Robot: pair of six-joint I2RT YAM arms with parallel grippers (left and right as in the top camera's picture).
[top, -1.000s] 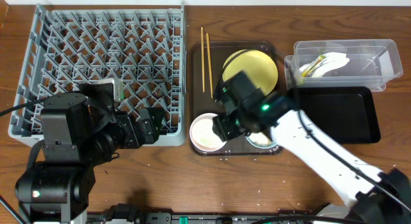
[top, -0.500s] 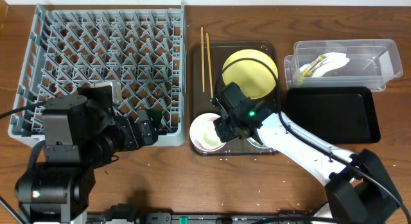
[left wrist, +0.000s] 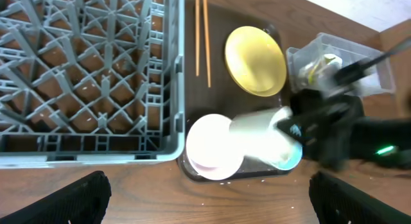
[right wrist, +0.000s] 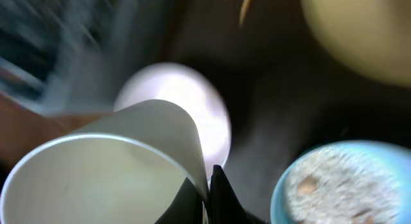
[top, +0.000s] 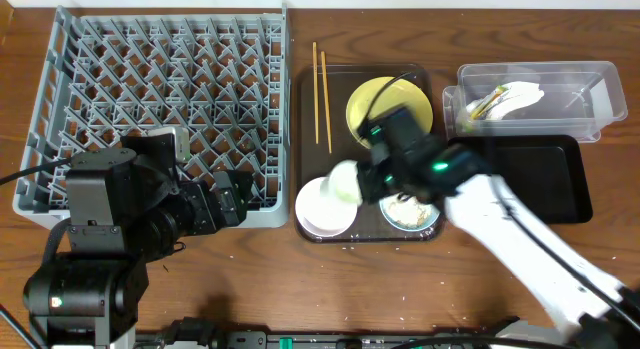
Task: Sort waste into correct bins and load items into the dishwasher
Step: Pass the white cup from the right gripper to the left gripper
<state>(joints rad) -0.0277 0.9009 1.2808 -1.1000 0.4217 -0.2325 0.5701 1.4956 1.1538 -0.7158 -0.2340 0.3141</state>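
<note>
My right gripper (right wrist: 209, 189) is shut on the rim of the small white cup (right wrist: 109, 166). It holds the cup (top: 343, 181) tilted in the air over the brown tray (top: 303, 139), just above the cream-white bowl (top: 318, 211). The light blue bowl (top: 410, 213) beside it holds rice-like crumbs (right wrist: 334, 185). The yellow plate (top: 385, 101) lies at the tray's back, and two chopsticks (top: 320, 89) lie along its left edge. The grey dishwasher rack (top: 160, 89) sits on the left. My left gripper (left wrist: 218, 198) hangs open over bare table in front of the rack.
The clear bin (top: 590, 94) at the back right holds a crumpled white napkin (top: 518, 95). The shallow black bin (top: 530, 179) lies in front of it. A few crumbs dot the table in front of the tray.
The right gripper has shut on the cup's rim and lifted the cup, tilted, out of the cream-white bowl. The right arm has swung rightward. The left arm has not moved.
</note>
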